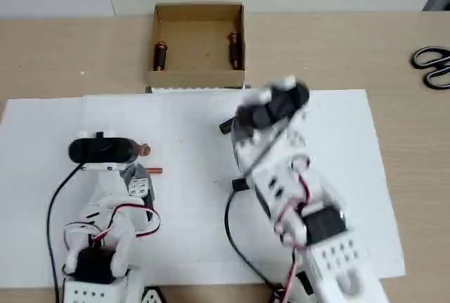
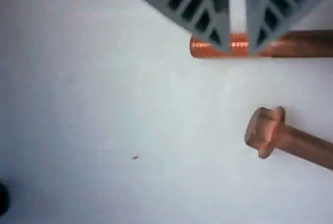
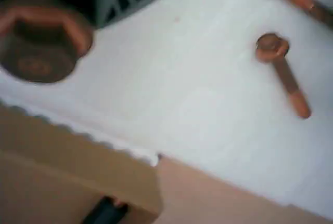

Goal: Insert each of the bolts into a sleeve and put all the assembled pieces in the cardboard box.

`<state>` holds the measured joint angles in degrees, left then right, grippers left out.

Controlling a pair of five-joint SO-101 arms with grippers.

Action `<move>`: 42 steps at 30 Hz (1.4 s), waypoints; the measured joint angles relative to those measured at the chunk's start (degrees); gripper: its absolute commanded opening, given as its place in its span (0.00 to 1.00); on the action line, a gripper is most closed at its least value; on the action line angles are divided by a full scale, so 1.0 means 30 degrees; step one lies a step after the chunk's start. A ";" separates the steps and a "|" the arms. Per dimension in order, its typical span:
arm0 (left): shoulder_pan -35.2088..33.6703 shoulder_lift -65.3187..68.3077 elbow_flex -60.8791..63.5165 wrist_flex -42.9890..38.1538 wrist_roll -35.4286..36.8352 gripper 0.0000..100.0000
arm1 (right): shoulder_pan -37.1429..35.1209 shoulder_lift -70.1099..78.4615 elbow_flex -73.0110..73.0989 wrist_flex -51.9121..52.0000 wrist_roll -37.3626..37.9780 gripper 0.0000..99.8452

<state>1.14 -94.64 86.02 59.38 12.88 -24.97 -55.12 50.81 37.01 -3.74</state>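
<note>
A bolt (image 2: 302, 44) lies on the white paper (image 1: 183, 127) at the upper right of the left wrist view, with a loose bolt (image 2: 270, 133) below it, apart. The left claw (image 2: 238, 41) has its fingers drawn almost together, tips over the upper bolt, not around it. At the centre of the high view the right claw (image 1: 233, 123) grips another bolt (image 3: 39, 42), near the cardboard box (image 1: 199, 78) at top centre, where two assembled pieces (image 1: 161, 55) lie. Scissors (image 1: 432, 66) rest on the table (image 1: 337, 50) at the right edge.
</note>
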 measured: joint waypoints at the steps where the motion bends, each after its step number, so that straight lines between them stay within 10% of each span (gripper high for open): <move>1: 0.0000 0.0000 0.0381 -0.0381 0.0000 0.01 | 0.0088 0.1348 -0.1172 0.0000 0.0000 0.00; 42: -0.0176 0.0029 0.2520 -0.2989 -0.1348 0.01 | 0.1260 4.3282 -4.3722 -0.0059 0.1231 0.01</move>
<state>0.62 -94.55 93.58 50.42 8.84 -21.19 74.73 -80.35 36.84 -0.04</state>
